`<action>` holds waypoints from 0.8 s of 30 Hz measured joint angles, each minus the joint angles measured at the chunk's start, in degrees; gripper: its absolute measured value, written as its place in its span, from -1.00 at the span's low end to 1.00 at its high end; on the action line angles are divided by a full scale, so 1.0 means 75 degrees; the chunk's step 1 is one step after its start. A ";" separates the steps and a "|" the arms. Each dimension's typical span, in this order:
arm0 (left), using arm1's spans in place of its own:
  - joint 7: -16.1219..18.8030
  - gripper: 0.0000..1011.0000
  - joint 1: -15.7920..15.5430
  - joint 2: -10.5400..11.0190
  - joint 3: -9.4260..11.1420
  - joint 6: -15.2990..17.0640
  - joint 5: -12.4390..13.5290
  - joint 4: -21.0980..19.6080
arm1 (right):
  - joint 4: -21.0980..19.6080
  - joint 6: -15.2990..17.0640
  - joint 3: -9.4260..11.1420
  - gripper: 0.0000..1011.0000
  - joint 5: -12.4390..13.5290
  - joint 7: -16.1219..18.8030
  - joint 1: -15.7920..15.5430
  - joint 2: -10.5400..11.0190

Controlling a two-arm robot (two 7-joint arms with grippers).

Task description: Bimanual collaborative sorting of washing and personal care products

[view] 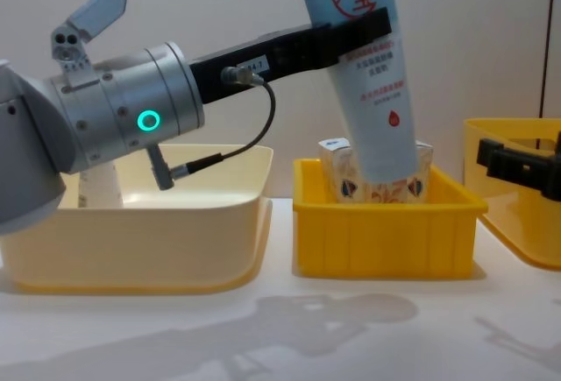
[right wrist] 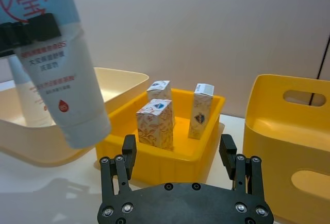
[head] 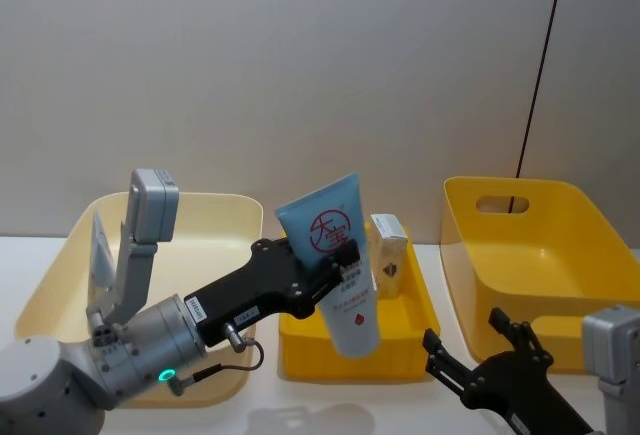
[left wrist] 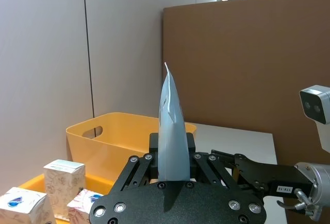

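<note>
As seen from the head, at frame centre: left gripper point(head: 345, 255) with jaws clamped on pale-blue tube point(head: 325, 223), tube tilted, flat crimped end up, cap end down over small yellow bin point(head: 310, 360). Just right of the tube, white carton point(head: 388, 255) upright in that bin. At left, cream bin point(head: 215, 205); at right, large yellow bin point(head: 545, 255). Lower right, right gripper point(head: 463, 333), jaws spread apart, holding nothing, above white worktop point(head: 340, 405).

From the left wrist: tube point(left wrist: 172, 141) edge-on at centre, pinched between the jaws; cartons point(left wrist: 63, 180) at lower left; large yellow bin point(left wrist: 111, 136) behind them.

From the right wrist: right gripper point(right wrist: 178, 154) along the bottom, jaws wide apart; beyond, three cartons point(right wrist: 154, 123) standing in the small yellow bin point(right wrist: 149, 162); held tube point(right wrist: 72, 90) hanging at upper left; second tube point(right wrist: 28, 98) behind it, in the cream bin point(right wrist: 121, 80).

From the chest: left gripper point(view: 355, 31) crossing the upper middle, gripping the tube point(view: 377, 109), cap end low, in front of the cartons point(view: 337, 179); right gripper point(view: 504, 158) at the right edge.
</note>
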 joint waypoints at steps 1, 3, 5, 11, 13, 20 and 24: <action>-0.0005 -0.49 -0.0003 -0.0004 0.0008 0.0002 -0.0005 0.0003 | -0.0010 0.0017 0.0008 0.98 0.0031 0.0052 0.0000 0.0016; -0.0019 -0.49 -0.0011 -0.0015 0.0026 0.0012 -0.0016 0.0011 | -0.0059 0.0093 0.0038 0.98 0.0149 0.0244 0.0000 0.0102; -0.0030 -0.49 -0.0017 -0.0019 0.0035 0.0018 -0.0023 0.0016 | -0.0093 0.0143 0.0054 0.98 0.0219 0.0367 0.0001 0.0172; -0.0058 -0.49 -0.0031 -0.0037 0.0064 0.0034 -0.0044 0.0033 | -0.0226 0.0365 0.0088 0.98 0.0518 0.0899 0.0017 0.0459; -0.0063 -0.49 -0.0035 -0.0041 0.0072 0.0036 -0.0049 0.0037 | -0.0260 0.0433 0.0090 0.98 0.0604 0.1053 0.0023 0.0535; -0.0080 -0.49 -0.0043 -0.0048 0.0089 0.0045 -0.0061 0.0045 | -0.0433 0.0737 0.0061 0.98 0.0949 0.1748 0.0097 0.0968; -0.0085 -0.49 -0.0045 -0.0050 0.0094 0.0048 -0.0064 0.0048 | -0.0526 0.0907 -0.0044 0.98 0.1051 0.2128 0.0219 0.1208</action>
